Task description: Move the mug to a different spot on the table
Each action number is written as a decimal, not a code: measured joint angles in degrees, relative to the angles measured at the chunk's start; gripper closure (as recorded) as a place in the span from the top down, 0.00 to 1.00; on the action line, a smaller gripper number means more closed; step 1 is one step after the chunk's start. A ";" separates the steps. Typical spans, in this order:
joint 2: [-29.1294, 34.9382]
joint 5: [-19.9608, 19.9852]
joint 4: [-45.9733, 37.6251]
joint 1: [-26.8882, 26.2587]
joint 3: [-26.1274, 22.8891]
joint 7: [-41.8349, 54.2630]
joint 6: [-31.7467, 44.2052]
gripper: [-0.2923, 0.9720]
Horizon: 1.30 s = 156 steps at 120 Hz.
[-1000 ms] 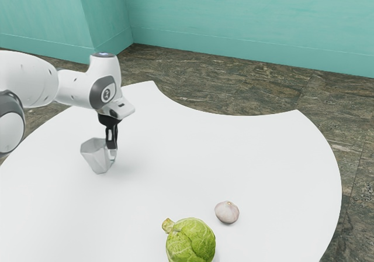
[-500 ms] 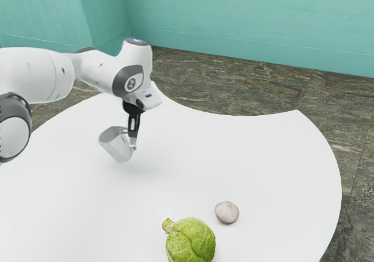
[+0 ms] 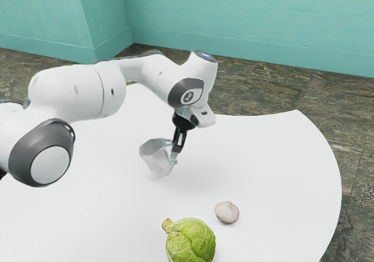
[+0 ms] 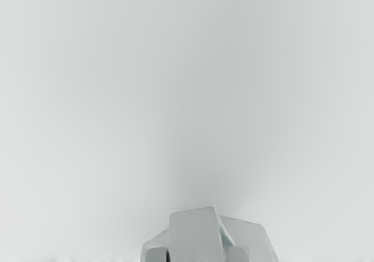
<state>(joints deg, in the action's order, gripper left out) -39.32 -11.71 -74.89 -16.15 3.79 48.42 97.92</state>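
"White table [image 3: 280,157], and what of the room around it?"

"Teal walls [image 3: 263,10] stood behind it, over a dark, marbled stone floor [image 3: 263,86]."

"What else lay on the top?"

"A green cabbage [image 3: 190,240] sat at the near edge. A garlic bulb [image 3: 227,211] lay just beside it, toward the exterior view's right. Both were well apart from the white Franka arm [image 3: 87,98]."

"And the mug?"

"The pale grey mug [image 3: 156,157] hung tilted over the middle of the table, lifted off the surface, with its shadow beneath. The black gripper [image 3: 175,150] was clamped on the mug's wall. From the wrist, the mug [image 4: 210,238] showed just under the hand against the plain tabletop [image 4: 175,98]."

"Anything in its way?"

"Bare tabletop lay between the mug and the two vegetables."
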 joint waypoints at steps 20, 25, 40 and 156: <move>-0.06 0.20 -2.28 -0.50 2.46 -2.23 -3.29 0.18; -0.04 0.27 -2.73 -0.68 2.77 -2.81 -4.16 0.18; -0.12 0.37 -3.37 -0.90 3.01 -4.42 -5.99 0.18; -2.10 3.41 1.11 -4.19 4.00 -11.06 -7.60 0.73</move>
<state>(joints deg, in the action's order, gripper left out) -41.42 -8.30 -73.78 -20.34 7.80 37.36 90.32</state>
